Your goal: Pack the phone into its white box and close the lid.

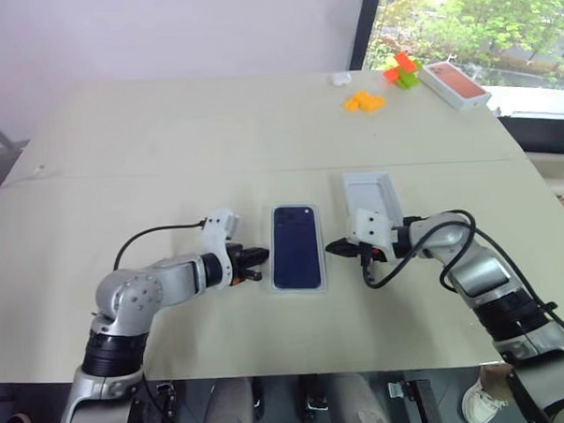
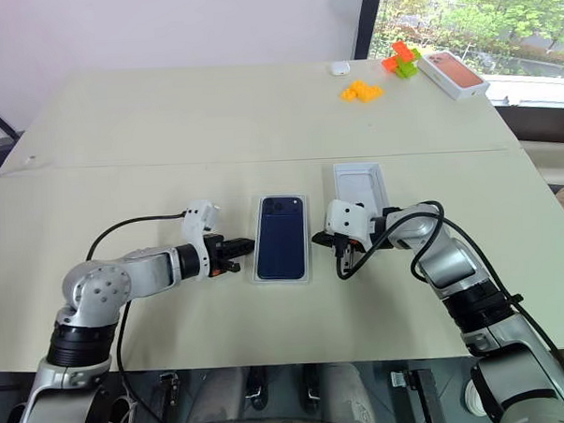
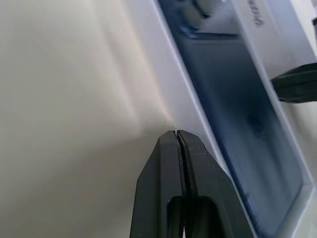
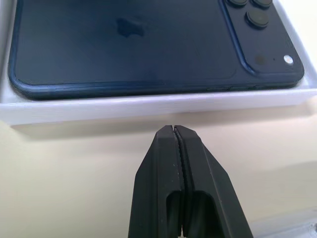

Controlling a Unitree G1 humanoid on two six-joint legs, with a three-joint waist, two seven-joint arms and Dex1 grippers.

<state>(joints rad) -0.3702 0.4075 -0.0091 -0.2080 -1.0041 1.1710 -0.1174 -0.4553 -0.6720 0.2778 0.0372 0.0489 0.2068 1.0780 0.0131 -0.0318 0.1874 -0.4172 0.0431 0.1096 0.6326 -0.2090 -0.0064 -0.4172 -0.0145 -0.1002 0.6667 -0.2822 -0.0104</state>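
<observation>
The dark navy phone [image 1: 296, 246] lies back up inside the white box [image 1: 270, 268] at the middle of the table, camera cluster at its far end. My left gripper [image 1: 262, 256] is shut and empty, its tip just off the box's left wall [image 3: 163, 84]. My right gripper [image 1: 332, 248] is also shut and empty, its tip a short gap from the right wall [image 4: 148, 106]. The lid [image 1: 370, 194] lies open side up just right of the box, its near end hidden behind my right wrist.
A box with an orange-pink top [image 1: 454, 82] sits at the far right corner. Near it are orange and green blocks [image 1: 402, 70], small orange pieces [image 1: 363, 101] and a small white object [image 1: 340, 78]. A seam [image 1: 168, 173] crosses the table.
</observation>
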